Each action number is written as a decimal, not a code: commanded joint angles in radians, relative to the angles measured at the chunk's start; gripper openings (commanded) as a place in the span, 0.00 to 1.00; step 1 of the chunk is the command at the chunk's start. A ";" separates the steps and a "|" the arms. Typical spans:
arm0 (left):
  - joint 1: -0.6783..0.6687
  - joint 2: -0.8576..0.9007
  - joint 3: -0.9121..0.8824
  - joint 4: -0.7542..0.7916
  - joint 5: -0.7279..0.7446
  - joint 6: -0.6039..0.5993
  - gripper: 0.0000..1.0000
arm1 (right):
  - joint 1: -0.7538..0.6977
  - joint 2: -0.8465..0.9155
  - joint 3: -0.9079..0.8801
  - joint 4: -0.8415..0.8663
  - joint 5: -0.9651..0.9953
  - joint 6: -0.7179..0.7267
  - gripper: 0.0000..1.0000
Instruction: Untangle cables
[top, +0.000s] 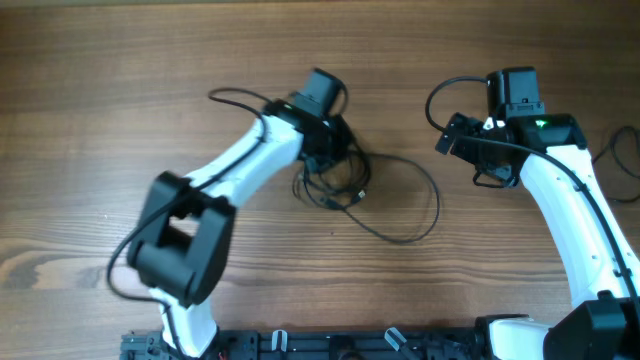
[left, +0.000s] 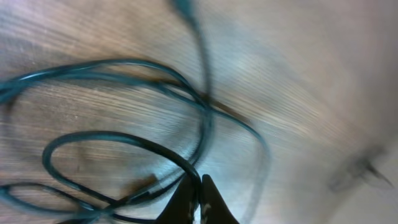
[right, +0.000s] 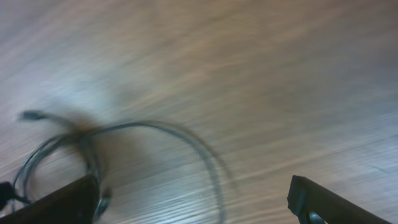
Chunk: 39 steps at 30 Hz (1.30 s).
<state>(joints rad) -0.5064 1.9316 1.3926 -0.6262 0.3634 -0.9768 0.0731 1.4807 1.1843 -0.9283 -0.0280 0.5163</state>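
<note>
On a brown wooden table (top: 120, 120), the left gripper (left: 200, 185) clamps a strand of tangled thin black cables (top: 340, 192), likely to pull it free; the right gripper (right: 193, 186) gapes empty.

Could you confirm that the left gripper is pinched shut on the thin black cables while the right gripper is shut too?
Not quite: the right gripper is open, its fingers spread wide in the right wrist view. The left gripper is indeed pinched shut on the thin black cables.

Overhead, the left arm (top: 240, 160) hides part of the cables (top: 335, 192). Both wrist views are motion-blurred; cables run off the left wrist view's left edge.
</note>
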 joint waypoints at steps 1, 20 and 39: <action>0.063 -0.240 0.061 -0.014 0.153 0.235 0.04 | -0.003 -0.014 -0.027 0.058 -0.229 -0.080 1.00; 0.077 -0.632 0.061 -0.071 -0.020 0.334 0.04 | 0.029 -0.014 -0.294 0.492 -1.239 -0.633 1.00; 0.172 -0.632 0.061 -0.204 -0.055 -0.030 0.04 | 0.276 -0.014 -0.294 0.976 -0.822 -0.289 0.39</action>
<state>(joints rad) -0.3737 1.3098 1.4460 -0.8139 0.2634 -0.9871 0.3347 1.4799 0.8848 0.0418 -0.9974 0.2134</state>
